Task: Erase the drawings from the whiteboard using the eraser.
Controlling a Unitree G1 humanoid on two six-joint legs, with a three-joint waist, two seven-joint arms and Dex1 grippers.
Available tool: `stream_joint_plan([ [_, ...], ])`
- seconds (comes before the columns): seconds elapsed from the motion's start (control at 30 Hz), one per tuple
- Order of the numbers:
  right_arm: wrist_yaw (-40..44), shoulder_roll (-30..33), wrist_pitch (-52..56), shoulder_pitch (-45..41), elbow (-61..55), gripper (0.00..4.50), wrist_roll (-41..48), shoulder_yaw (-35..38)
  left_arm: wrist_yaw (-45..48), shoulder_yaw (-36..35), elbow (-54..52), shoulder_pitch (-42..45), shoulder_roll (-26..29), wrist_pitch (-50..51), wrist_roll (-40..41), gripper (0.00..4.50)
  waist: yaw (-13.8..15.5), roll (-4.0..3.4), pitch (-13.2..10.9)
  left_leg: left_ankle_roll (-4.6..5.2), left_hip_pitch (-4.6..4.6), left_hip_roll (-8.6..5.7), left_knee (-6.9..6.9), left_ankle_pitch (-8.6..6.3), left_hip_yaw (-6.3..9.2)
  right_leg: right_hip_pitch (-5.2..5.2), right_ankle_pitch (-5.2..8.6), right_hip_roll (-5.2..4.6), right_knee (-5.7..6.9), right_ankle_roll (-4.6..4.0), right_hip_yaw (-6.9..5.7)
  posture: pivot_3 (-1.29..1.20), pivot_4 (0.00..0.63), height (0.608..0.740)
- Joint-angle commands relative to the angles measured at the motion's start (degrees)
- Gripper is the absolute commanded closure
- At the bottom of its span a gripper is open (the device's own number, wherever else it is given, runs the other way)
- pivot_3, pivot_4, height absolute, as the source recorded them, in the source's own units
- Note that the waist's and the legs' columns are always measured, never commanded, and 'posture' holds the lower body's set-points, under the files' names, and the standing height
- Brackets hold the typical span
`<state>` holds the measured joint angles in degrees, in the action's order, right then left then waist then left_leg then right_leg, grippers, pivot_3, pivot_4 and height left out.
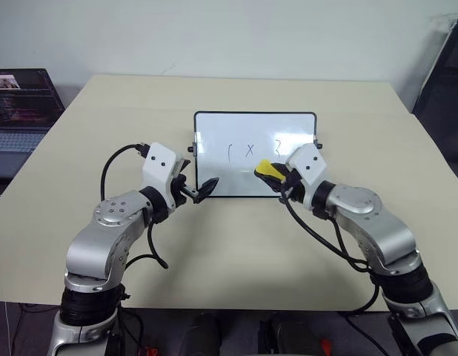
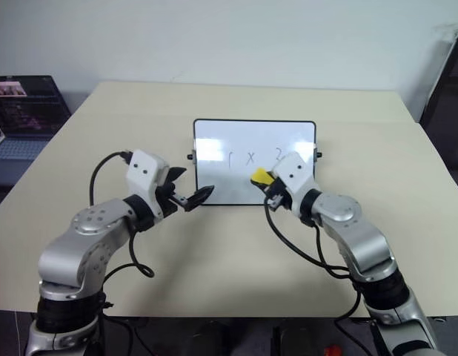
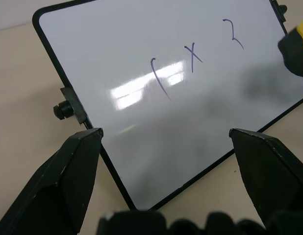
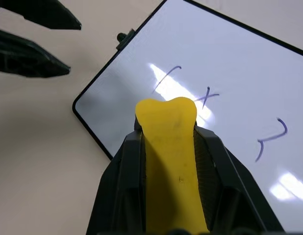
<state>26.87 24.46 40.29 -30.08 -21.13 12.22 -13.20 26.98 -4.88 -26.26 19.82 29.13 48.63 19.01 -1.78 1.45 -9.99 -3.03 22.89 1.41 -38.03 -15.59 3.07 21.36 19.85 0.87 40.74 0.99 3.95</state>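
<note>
The whiteboard [image 1: 236,133] lies on the table, its black frame and side knobs showing. The drawings [image 1: 250,150], thin dark marks in a row, sit across its middle and also appear in the left wrist view [image 3: 190,58]. My right gripper [image 1: 273,175] is shut on the yellow eraser [image 1: 266,170], which hovers over the board's lower right area, just below the marks. The right wrist view has the eraser [image 4: 166,147] clamped between both fingers. My left gripper [image 1: 207,187] is open at the board's lower left corner, holding nothing.
The tan table [image 1: 236,252] has free room on all sides of the board. An open laptop [image 1: 21,104] stands off the table's left edge. A dark piece of furniture [image 1: 444,74] rises at the far right.
</note>
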Motion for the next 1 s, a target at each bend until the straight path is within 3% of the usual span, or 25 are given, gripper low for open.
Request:
stream_joint_plan([
  [0.03,-0.2,-0.1,-3.7,-2.5,2.6,3.50,-2.8,0.1,0.8,0.0,-0.3,0.2,0.9,-2.4,0.0,0.00,0.0,0.00,0.0,0.00,0.00,0.00,0.00,0.00,0.00,0.00,0.00,0.00,0.00,0.00,0.00,0.00,0.150,0.740],
  [0.57,-7.7,-4.4,-21.7,-19.1,33.0,3.50,-14.4,3.0,6.1,8.1,8.4,9.3,-1.3,-8.0,-0.1,0.00,-0.1,0.00,0.0,0.00,0.04,0.01,0.04,0.00,-0.14,0.10,-0.01,-0.02,0.03,-0.02,0.06,0.00,0.150,0.740],
  [1.0,-5.6,-5.0,-24.1,-16.4,36.3,3.50,-16.0,2.9,5.1,11.5,15.7,15.8,-5.1,-10.8,-3.6,0.00,-0.1,-0.01,0.0,0.00,0.03,0.02,0.03,0.00,-0.12,0.09,-0.01,-0.01,0.05,-0.01,0.03,0.00,0.150,0.740],
])
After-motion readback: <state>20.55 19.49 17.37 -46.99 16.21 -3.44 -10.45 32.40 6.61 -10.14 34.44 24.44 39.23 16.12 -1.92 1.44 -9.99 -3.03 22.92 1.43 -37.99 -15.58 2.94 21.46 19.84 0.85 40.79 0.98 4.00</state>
